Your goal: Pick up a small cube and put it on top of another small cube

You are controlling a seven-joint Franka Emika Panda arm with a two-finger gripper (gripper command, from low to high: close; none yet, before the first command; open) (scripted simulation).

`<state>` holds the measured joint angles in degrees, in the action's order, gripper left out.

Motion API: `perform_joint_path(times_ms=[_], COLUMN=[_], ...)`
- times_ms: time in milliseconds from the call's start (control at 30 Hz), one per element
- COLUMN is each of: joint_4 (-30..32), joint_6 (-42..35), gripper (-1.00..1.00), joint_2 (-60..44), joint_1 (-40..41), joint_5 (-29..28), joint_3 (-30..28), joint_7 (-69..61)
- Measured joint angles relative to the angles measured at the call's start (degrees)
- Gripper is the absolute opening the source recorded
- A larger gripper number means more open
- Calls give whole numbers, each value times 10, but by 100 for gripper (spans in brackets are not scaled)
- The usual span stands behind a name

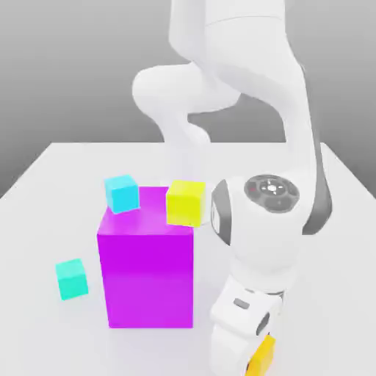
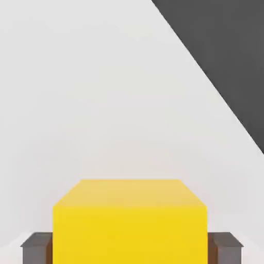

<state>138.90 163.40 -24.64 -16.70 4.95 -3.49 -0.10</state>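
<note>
The hand (image 2: 131,250) pinched the small cube (image 2: 130,221) low over the counter (image 2: 103,103); a weak grip could have dropped it, or the arm clipped the magenta block (image 1: 147,275).

four small cubes (image 1: 122,193), one magenta block (image 1: 147,275)

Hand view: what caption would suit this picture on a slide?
Golden cube sits between the gripper jaws, above the white table.
</note>
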Motion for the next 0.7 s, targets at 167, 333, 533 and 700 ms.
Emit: perform_joint_path(times_ms=[167, 333, 533, 700], joint_4=[7, 25, 44, 61], joint_6=[-27, -110, -214, -299], gripper=[-100, -100, -100, -100], joint_2=[33, 132, 251, 353], joint_1=[-5, -5, 13, 35], joint_5=[-7, 0, 24, 11], joint_3=[-6, -14, -24, -26], joint_7=[5, 20, 72, 139])
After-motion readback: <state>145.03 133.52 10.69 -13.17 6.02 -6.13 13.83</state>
